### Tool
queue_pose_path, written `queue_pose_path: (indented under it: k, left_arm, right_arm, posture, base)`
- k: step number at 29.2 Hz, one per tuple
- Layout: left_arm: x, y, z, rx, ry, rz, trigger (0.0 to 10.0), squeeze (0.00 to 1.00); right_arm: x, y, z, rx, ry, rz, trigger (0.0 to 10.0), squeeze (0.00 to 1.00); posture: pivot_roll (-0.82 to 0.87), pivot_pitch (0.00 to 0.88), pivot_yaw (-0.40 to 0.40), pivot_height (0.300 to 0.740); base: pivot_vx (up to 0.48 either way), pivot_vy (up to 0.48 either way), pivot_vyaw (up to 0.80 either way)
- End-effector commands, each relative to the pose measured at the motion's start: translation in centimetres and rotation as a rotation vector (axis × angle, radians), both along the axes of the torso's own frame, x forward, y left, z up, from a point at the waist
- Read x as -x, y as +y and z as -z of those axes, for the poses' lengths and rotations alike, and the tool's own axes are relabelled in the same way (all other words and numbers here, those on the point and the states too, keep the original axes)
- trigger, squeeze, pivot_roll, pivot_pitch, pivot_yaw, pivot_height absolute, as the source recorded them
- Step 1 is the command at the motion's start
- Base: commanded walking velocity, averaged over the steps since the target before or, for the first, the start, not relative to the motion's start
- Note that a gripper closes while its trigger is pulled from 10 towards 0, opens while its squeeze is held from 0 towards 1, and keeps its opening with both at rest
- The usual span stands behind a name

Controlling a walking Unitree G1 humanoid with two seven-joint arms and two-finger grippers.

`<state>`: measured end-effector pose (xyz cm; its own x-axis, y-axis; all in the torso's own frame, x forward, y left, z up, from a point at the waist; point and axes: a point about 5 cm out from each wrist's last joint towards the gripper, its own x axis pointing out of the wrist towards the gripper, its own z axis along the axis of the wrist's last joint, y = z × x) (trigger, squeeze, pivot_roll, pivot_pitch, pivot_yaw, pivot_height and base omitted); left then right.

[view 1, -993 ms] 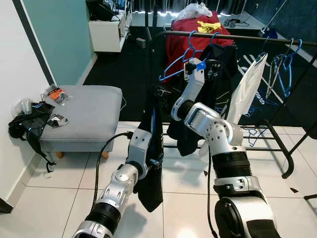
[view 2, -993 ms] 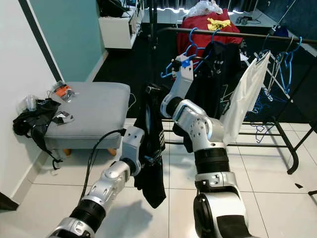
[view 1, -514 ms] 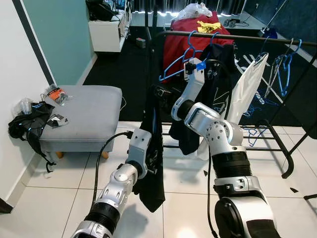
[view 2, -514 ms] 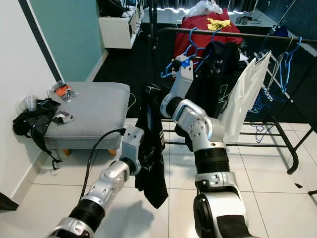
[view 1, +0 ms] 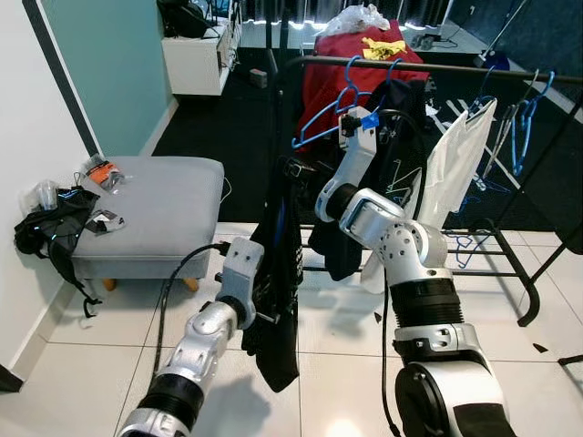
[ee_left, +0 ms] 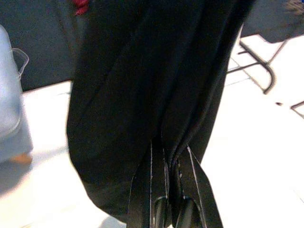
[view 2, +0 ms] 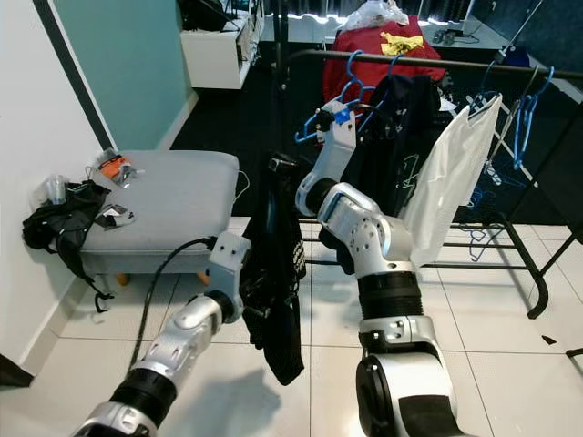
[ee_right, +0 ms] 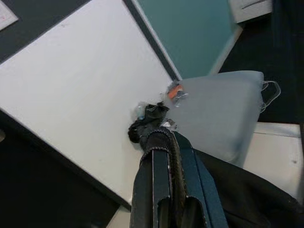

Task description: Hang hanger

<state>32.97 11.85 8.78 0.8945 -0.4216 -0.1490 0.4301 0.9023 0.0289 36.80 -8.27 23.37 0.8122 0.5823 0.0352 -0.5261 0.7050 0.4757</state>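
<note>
White floor tiles (view 1: 100, 364) lie below. Left gripper (ee_left: 171, 156) fingers clamp the black garment (view 1: 278, 273); right gripper (ee_right: 161, 142) fingers clamp its edge.

Matt black cloth garment (view 1: 278, 273), glossy white tile floor (view 1: 82, 364), soft grey fabric ottoman (view 1: 155, 214), blue plastic hangers (view 1: 332, 105), brushed silver metal arms (view 1: 401, 246)
</note>
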Motion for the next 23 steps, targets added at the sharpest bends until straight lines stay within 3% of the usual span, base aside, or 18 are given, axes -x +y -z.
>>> queue_pose_path:
  k: [1,5,7,8,10,14,17,20,21,22,23]
  left_arm:
    - [0.1,1.0,-0.4,0.009,-0.016,0.006,0.0,0.0]
    - [0.3,2.0,-1.3,-0.016,-0.071,0.054,0.0,0.0]
    - [0.7,4.1,-3.3,-0.052,-0.147,0.077,0.0,0.0]
    - [0.7,4.1,-3.3,-0.052,-0.147,0.077,0.0,0.0]
    - [1.0,5.9,-5.8,-0.075,-0.206,0.083,0.0,0.0]
    - [1.3,6.4,-7.4,-0.077,-0.234,0.104,0.0,0.0]
    - [2.4,5.5,-8.8,-0.088,-0.275,0.186,0.0,0.0]
    - [2.6,5.3,-9.0,-0.097,-0.281,0.199,0.0,0.0]
    - [2.8,5.1,-9.1,-0.096,-0.28,0.208,1.3,0.0]
    - [2.8,5.1,-9.1,-0.096,-0.28,0.208,1.3,0.0]
    - [3.0,5.0,-9.0,-0.121,-0.264,0.212,3.6,0.0]
  right_arm:
    - [0.0,-0.8,0.5,0.007,0.004,0.038,0.0,0.0]
    - [0.3,-1.8,1.6,0.017,0.029,0.068,0.0,0.0]
    - [1.0,-3.3,3.7,0.031,0.082,0.119,0.0,0.0]
    - [1.0,-3.3,3.7,0.031,0.082,0.119,0.0,0.0]
    - [2.3,-4.6,6.7,0.115,0.138,0.17,0.0,0.0]
    - [3.3,-5.0,8.7,0.178,0.167,0.189,0.0,0.0]
    - [4.3,-5.3,10.5,0.27,0.17,0.207,0.0,0.0]
    - [4.5,-5.3,10.8,0.288,0.17,0.208,0.0,0.0]
    - [4.7,-5.4,11.2,0.299,0.174,0.211,0.0,0.0]
    - [4.7,-5.4,11.2,0.299,0.174,0.211,0.0,0.0]
    - [5.0,-5.5,11.8,0.315,0.182,0.216,0.0,0.0]
  posture:
    - [-0.02,0.06,-0.027,0.74]
    - [-0.01,0.047,-0.027,0.74]
    - [0.0,0.034,-0.019,0.74]
    - [0.0,0.034,-0.019,0.74]
    - [0.0,0.021,-0.007,0.74]
    - [0.01,0.015,0.002,0.74]
    - [0.01,0.007,0.008,0.74]
    - [0.01,0.007,0.008,0.74]
    - [0.01,0.002,0.008,0.74]
    - [0.01,0.002,0.008,0.74]
    - [0.02,0.0,0.008,0.74]
  base:
    - [0.0,0.0,0.0]
    - [0.0,0.0,0.0]
    - [0.0,0.0,0.0]
    - [0.0,0.0,0.0]
    - [0.0,0.0,0.0]
    - [0.0,0.0,0.0]
    - [0.0,0.0,0.0]
    - [0.0,0.0,0.0]
    - [0.0,0.0,0.0]
    - [0.0,0.0,0.0]
    - [0.0,0.0,0.0]
